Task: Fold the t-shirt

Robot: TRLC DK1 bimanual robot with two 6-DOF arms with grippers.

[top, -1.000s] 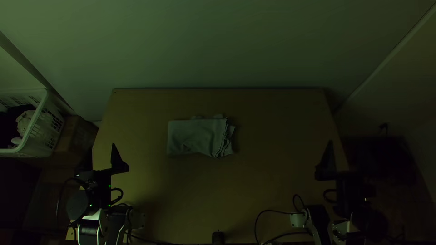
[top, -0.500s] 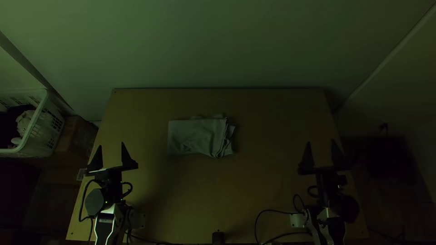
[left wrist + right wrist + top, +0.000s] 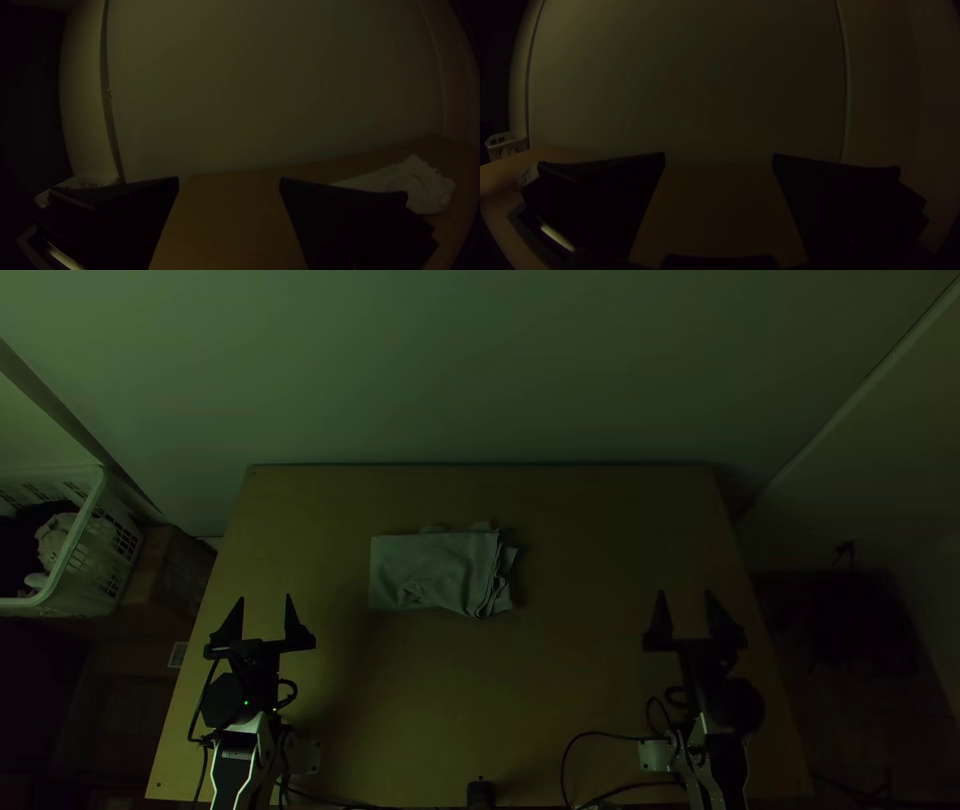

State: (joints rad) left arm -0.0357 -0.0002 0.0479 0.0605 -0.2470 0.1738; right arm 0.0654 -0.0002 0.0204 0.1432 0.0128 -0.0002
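Our left gripper (image 3: 268, 622) and right gripper (image 3: 689, 619) both stand open, apart from the folded t-shirt (image 3: 436, 572) on our bench (image 3: 600, 690).

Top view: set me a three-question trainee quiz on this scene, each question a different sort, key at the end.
1. Multiple choice. How does the t-shirt lie on the table?
a) spread out full
b) folded into a rough rectangle
c) rolled into a ball

2. True or false. The right end effector has its fingers apart and is clear of the t-shirt.

3. Fill in the blank. In the top view, the white basket stands beyond the table's ____ side edge.

Key: 1 b; 2 true; 3 left
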